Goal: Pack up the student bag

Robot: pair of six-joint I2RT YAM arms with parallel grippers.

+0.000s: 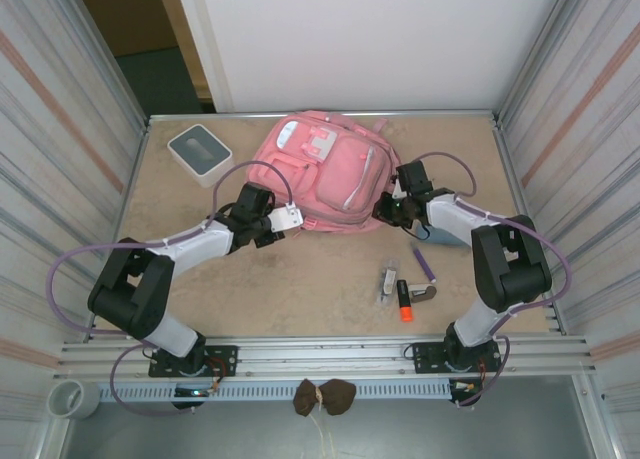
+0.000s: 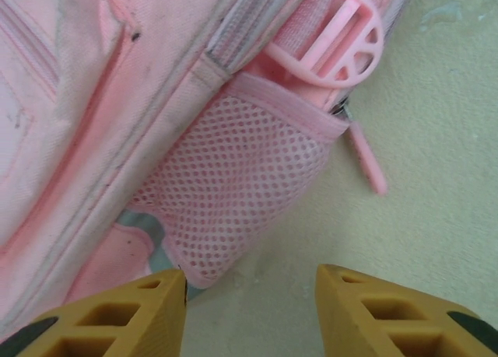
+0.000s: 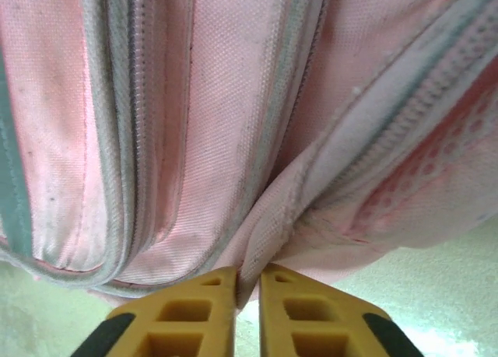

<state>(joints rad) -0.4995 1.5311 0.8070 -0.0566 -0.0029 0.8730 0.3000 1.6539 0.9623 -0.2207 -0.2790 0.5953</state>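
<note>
The student bag (image 1: 330, 169), a pink backpack, lies flat at the back middle of the table. My left gripper (image 1: 290, 219) hovers at its near left corner. Its yellow fingers stand open (image 2: 250, 295) over bare table, with the left fingertip (image 2: 156, 291) touching the bottom edge of the pink mesh side pocket (image 2: 241, 186). My right gripper (image 1: 385, 211) is at the bag's near right edge. In the right wrist view it is shut (image 3: 247, 283) on a fold of the student bag's pink fabric (image 3: 218, 124) beside a pale zip line.
A small grey-and-white square box (image 1: 200, 151) stands at the back left. Near the right arm lie a purple pen (image 1: 425, 262), an orange marker (image 1: 404, 301) and a small white and metal item (image 1: 388, 282). Corrugated walls close in both sides.
</note>
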